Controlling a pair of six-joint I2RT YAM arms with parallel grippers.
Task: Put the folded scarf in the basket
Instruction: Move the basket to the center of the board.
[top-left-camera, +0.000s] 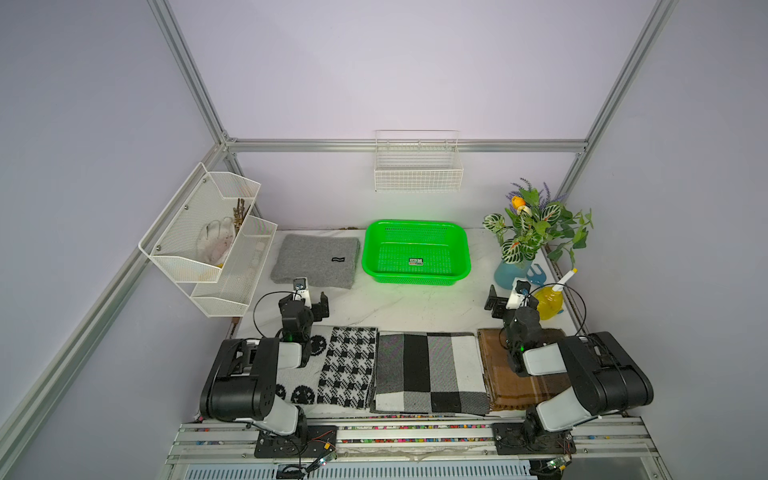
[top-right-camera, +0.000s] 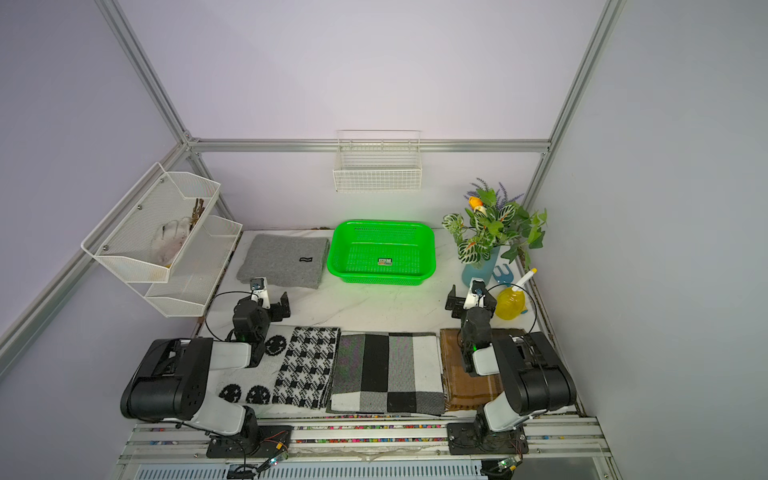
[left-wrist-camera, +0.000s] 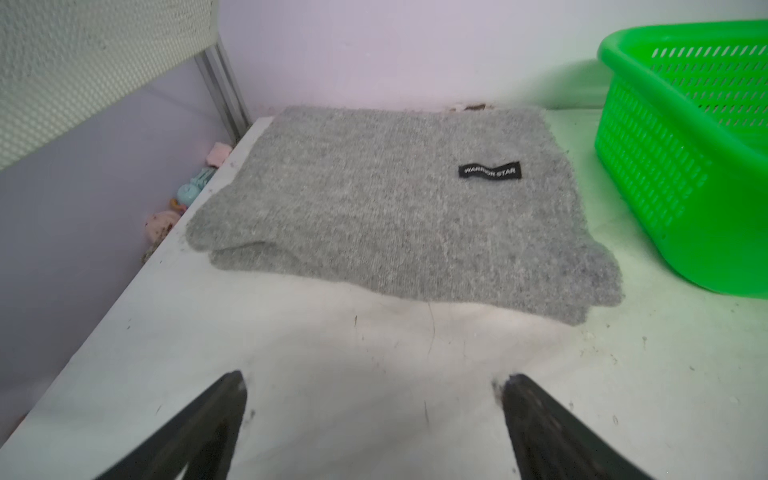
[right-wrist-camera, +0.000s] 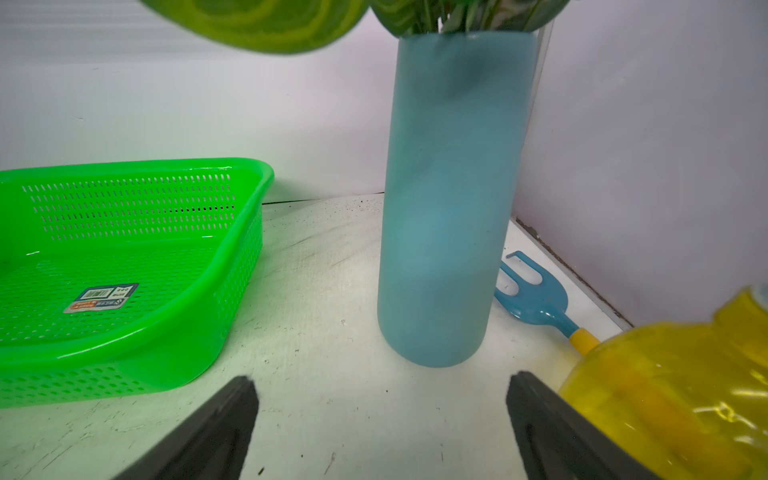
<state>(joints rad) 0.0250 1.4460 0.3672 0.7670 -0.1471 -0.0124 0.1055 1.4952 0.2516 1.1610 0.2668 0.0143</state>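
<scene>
- Left gripper (left-wrist-camera: 374, 382) hangs wide open and empty over the bare surface (left-wrist-camera: 332, 353), facing the near edge of the grey folded scarf (left-wrist-camera: 395, 208)
- Right gripper (right-wrist-camera: 382, 380) is also open and empty, pointed at a blue vase (right-wrist-camera: 449, 199)
- In both top views the scarf lies flat, left of centre, just beside the green basket (top-left-camera: 415, 224) at centre frame
- The step in hand looks like the approach: nothing is grasped yet
- Next, the left gripper likely has to reach forward, pinch all the scarf's layers so the fold holds, then lift it over the basket's rim
</scene>
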